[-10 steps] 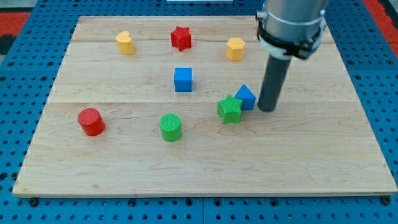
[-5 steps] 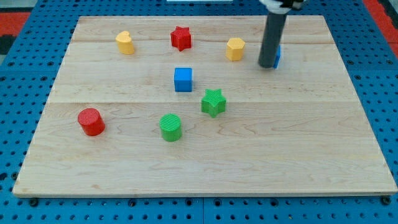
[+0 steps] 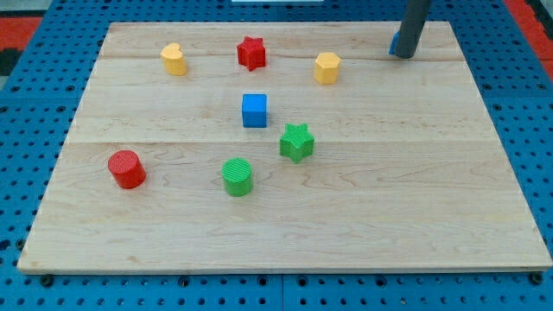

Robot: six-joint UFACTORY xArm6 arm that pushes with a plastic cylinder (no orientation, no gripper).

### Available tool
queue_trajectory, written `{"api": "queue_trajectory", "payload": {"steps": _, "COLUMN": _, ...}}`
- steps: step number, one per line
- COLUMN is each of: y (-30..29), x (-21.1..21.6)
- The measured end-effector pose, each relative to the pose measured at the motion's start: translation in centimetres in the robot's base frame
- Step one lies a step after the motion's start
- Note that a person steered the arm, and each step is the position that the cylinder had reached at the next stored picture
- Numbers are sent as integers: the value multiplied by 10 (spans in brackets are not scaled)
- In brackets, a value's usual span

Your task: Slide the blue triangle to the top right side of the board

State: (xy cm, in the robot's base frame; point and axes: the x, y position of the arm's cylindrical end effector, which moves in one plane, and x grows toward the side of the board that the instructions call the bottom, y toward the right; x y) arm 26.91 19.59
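Observation:
The blue triangle is near the board's top right corner, mostly hidden behind my rod; only a thin blue sliver shows at the rod's left side. My tip rests on the board right against it, on its right and lower side. The wooden board fills most of the view.
A yellow hexagon sits left of the tip. A red star and a yellow heart lie along the top. A blue cube, green star, green cylinder and red cylinder lie lower down.
The tip moved from the board's middle up and to the right, pushing the blue triangle away from the green star to the top right. The green star shifted slightly left.

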Motion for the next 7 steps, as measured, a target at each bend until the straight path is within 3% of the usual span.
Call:
{"api": "queue_trajectory", "payload": {"steps": 2, "y": 27, "x": 65}}
{"api": "queue_trajectory", "payload": {"steps": 4, "y": 28, "x": -12}}
{"api": "queue_trajectory", "payload": {"steps": 5, "y": 51, "x": 49}}
{"api": "queue_trajectory", "payload": {"steps": 6, "y": -24, "x": 86}}
{"api": "queue_trajectory", "payload": {"steps": 7, "y": -96, "x": 76}}
